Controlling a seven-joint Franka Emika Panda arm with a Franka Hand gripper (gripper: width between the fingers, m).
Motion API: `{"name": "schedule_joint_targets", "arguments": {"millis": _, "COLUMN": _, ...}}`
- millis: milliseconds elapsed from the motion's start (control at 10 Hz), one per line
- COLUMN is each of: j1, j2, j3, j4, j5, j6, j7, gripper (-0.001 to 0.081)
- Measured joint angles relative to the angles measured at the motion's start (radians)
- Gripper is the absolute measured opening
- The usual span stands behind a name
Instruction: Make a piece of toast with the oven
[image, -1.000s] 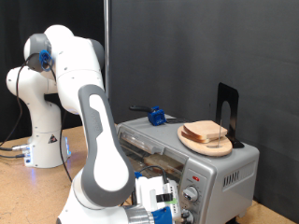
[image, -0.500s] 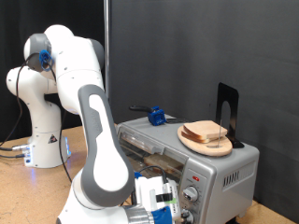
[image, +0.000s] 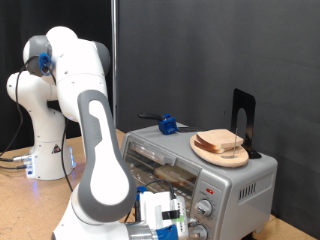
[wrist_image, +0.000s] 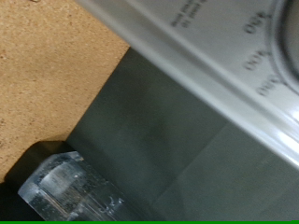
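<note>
One gripper (image: 168, 215) is hanging low in front of the oven (image: 215, 180), near its knobs (image: 204, 208); fingers are not showing clearly, so I cannot tell if open or closed. Wrist view is showing a dial scale and a clear fingertip (wrist_image: 70, 191). Toast (image: 221, 142) is lying on a plate (image: 205, 153) on top of the oven, above and well apart from the gripper. Probably light, soft, crumbly; better taking it by opposite crust edges.

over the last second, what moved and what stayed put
Only the arm moved: its forearm and wrist slid slightly toward the exterior view's left, in front of the oven. The gripper's fingers sit below the frame edge, so I cannot tell if they opened or closed. The toast on its plate atop the oven, the blue object and the black stand stayed put.
</note>
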Motion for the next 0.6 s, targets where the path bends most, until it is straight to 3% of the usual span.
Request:
{"name": "schedule_joint_targets", "arguments": {"millis": 100, "j1": -0.014, "j2": -0.008, "j3": -0.003, "j4": -0.007, "j5": -0.004, "j6": -0.030, "j7": 0.006, "gripper": 0.0698}}
{"name": "schedule_joint_targets", "arguments": {"millis": 200, "j1": -0.028, "j2": -0.020, "j3": -0.011, "j4": -0.020, "j5": -0.011, "j6": -0.061, "j7": 0.017, "gripper": 0.0698}}
{"name": "schedule_joint_targets", "arguments": {"millis": 300, "j1": -0.041, "j2": -0.042, "j3": -0.024, "j4": -0.044, "j5": -0.023, "j6": -0.085, "j7": 0.038, "gripper": 0.0790}}
{"name": "schedule_joint_targets", "arguments": {"millis": 600, "j1": -0.062, "j2": -0.116, "j3": -0.078, "j4": -0.120, "j5": -0.075, "j6": -0.118, "j7": 0.113, "gripper": 0.0804}}
